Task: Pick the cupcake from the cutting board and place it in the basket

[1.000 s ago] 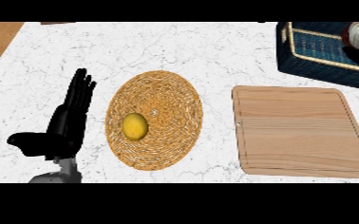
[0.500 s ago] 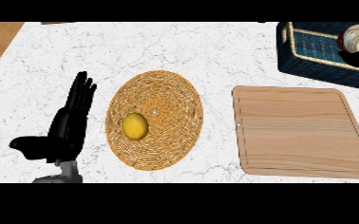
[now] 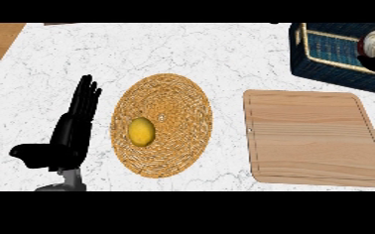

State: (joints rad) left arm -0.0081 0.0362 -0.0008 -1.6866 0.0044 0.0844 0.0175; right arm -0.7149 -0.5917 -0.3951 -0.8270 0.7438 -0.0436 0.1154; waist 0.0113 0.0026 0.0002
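A lemon (image 3: 141, 131) is sitting on the woven mat, left of its middle, just right of your left hand (image 3: 70, 134) and not touching it. That hand's open, fingers straight and together, thumb stuck out left. The board (image 3: 307, 136) lies well off to the right.

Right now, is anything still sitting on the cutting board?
No. The cutting board is bare, and a yellow item lies on the woven mat.
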